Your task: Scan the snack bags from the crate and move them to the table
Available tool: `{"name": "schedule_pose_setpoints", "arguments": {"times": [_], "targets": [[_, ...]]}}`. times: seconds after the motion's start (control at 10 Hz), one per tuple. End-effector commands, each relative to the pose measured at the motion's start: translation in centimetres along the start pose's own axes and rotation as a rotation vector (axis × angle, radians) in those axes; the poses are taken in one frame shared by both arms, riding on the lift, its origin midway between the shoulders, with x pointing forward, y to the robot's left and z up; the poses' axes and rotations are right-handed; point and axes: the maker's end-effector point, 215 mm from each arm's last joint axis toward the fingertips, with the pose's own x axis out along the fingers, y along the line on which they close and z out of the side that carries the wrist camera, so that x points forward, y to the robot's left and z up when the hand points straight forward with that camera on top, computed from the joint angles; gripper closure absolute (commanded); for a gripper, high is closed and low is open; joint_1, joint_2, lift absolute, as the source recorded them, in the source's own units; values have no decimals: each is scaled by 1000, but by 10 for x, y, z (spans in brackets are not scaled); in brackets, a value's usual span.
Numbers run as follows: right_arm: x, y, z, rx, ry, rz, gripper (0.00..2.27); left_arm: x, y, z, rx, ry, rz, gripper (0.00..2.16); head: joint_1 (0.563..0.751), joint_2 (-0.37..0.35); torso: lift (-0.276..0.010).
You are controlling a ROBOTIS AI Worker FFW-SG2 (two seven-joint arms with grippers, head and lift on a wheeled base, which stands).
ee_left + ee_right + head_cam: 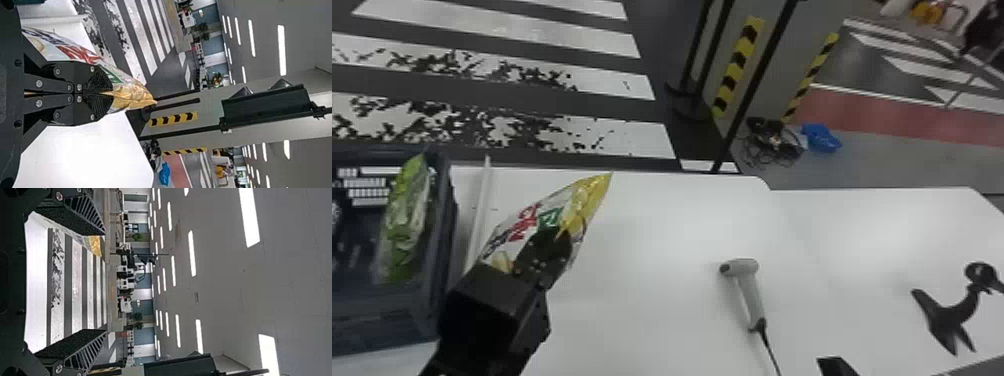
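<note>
Right now, the left pincer [554, 240] is closed on a shiny snack bag [524, 220], pinching it near its yellow end. The bag is white and yellow with red and green marks, and it sits tilted above the white counter [642, 280]. It is between the dark crate [448, 215] and the grey scanner [751, 295]. In the left wrist view, the two black fingers are squeezed together, and the yellow tip pokes out past them. The white part of the bag spreads out to one side of the fingers. The right pincer [836, 367] peeks in at the bottom edge, closer to the robot than the scanner. Its own wrist view shows its fingers wide apart, and the yellow end of the bag shows farther off, near one of them. The crate is on the left side. Inside it, a green bag [407, 220] leans near the wall on the right. A long white bar [478, 220] lies just beside the crate. The scanner lies on the counter with its head pointing left, and a black cord [769, 347] runs from its handle. Over on the right, a black stand [949, 317] is on the counter. Past the counter, something blue [822, 138] is on the floor beside a heap of black wires [769, 142].
</note>
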Motion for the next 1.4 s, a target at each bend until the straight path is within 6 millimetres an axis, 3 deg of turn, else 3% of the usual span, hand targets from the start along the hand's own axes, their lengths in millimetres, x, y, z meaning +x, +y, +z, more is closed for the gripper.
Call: {"name": "schedule_pose_setpoints", "arguments": {"times": [0.0, 0.5, 1.0, 1.3], "targets": [[0, 0, 0, 0, 0, -3, 110, 14, -8, -16, -13, 8, -26, 1889, 695, -350, -95], [-1, -1, -7, -4, 14, -1, 110, 59, -44, -57, -77, -5, -155, 1889, 695, -350, -95], [5, -1, -14, -10, 26, -2, 110, 74, -113, -50, -52, -21, -281, 1889, 695, -350, -95], [6, -2, -18, -12, 35, -3, 110, 78, -148, -71, -34, 11, -336, 1889, 695, -350, -95]]}}
